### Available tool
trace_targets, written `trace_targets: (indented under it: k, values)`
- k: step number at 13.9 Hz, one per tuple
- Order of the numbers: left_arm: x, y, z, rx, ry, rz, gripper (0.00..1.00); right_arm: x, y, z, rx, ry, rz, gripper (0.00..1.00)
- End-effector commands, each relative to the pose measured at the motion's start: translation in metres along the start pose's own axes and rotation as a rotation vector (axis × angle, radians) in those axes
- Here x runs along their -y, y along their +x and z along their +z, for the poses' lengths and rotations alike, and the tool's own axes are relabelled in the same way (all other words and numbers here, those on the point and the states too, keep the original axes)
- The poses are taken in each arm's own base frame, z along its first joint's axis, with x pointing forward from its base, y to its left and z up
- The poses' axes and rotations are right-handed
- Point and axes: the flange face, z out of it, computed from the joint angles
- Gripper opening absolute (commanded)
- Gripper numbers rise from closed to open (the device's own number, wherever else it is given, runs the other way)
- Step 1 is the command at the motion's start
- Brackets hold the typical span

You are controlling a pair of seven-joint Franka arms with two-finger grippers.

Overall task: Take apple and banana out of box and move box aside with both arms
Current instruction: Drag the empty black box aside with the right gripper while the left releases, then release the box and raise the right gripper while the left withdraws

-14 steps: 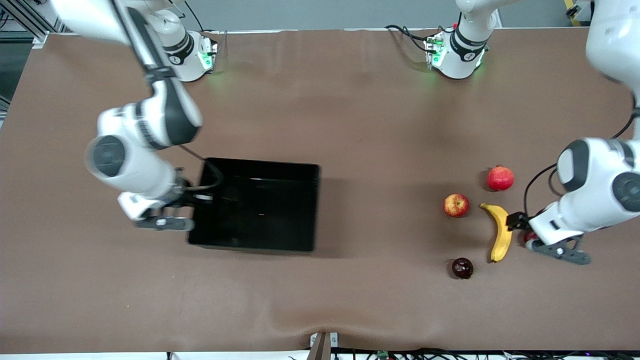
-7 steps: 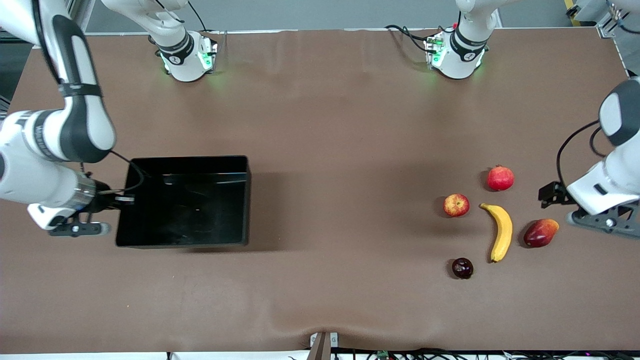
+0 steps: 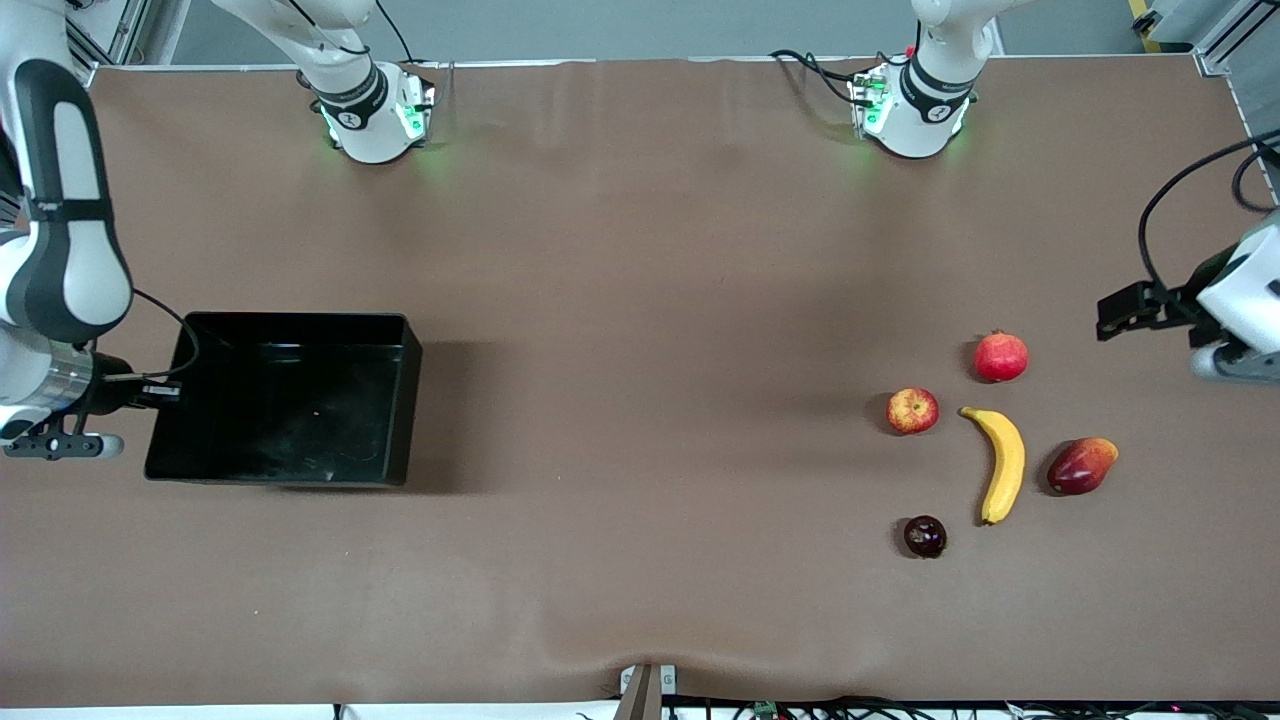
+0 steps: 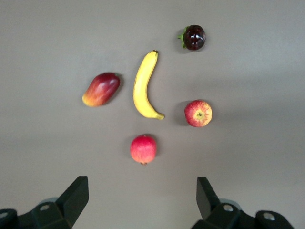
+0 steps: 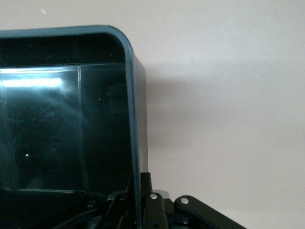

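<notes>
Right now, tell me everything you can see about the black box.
The black box is a shallow rectangular bin of glossy dark plastic with upright walls, rounded corners and a scuffed, reflective floor. It is empty and is held upright in the air above the brown table at the right arm's end, well apart from the fruits. The right gripper has its jaws shut on the wall at that end, one finger inside and one outside, as the right wrist view shows. Nothing else touches it.
</notes>
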Motion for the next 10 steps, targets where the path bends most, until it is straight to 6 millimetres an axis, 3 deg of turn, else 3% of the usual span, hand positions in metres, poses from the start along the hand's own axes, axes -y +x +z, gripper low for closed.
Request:
trace_targets:
  k: [1,5,9,10]
  values:
    - [-0.012,-0.021,-0.027,0.005,0.003,-0.066,1.00,-0.021,0.003,0.019,-0.017,0.014,-0.047,0.00]
    - [-0.012,-0.044,-0.052,0.008,0.011,-0.080,1.00,-0.056,0.004,0.058,-0.036,0.014,0.011,0.00]
    - [-0.013,-0.058,-0.068,-0.003,0.017,-0.103,1.00,-0.071,0.004,0.089,-0.036,0.057,0.068,0.00]
    - [-0.014,-0.059,-0.069,-0.001,0.016,-0.104,1.00,-0.072,0.003,0.093,-0.029,0.058,0.059,0.41]
